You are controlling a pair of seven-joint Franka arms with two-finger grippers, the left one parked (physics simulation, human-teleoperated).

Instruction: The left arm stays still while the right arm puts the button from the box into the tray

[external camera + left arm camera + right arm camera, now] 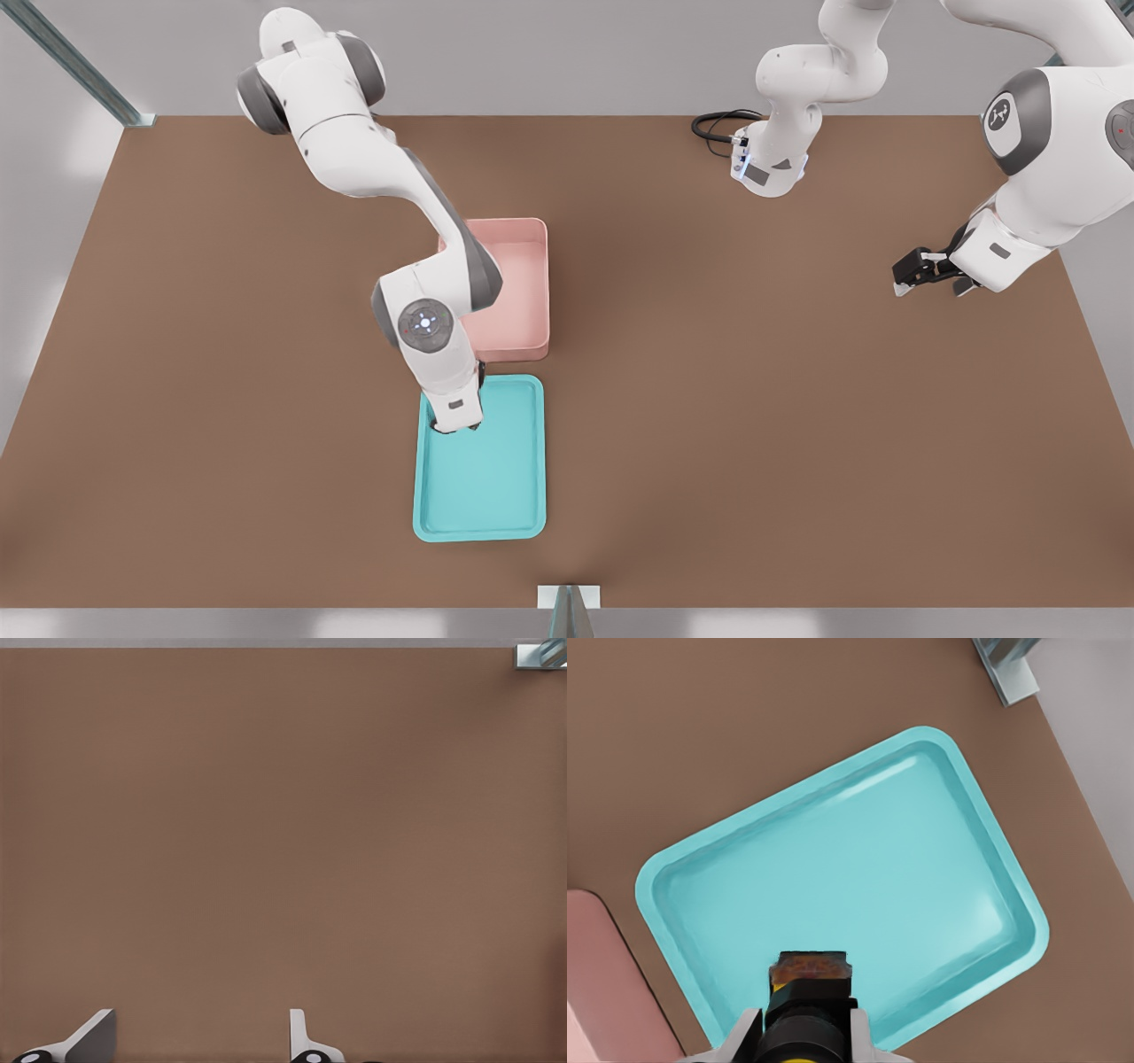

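Right arm (354, 142) reaches down over the brown table (797, 399), its gripper (456, 428) inside the tray's footprint, near the tray's 11 o'clock corner as the front view shows it. Fingers (865, 1036) are pinched in on the button (808, 1001): black body clamped between them, a sliver of yellow at the near end, a brownish blurred patch at the far end (can't resolve what that face is). The button hangs over the tray (496, 496) floor; I can't tell whether it touches. The teal tray lies flat, long axis toward 12 in the front view, nothing else showing in it. The pink box (523, 283) sits just beyond the tray's 12 o'clock edge, close beside it with a thin strip of table between, its near-left part covered by the arm's forearm. What shows of the box interior is bare pink floor. In the wrist camera a corner of the box also peeks in beside the tray.
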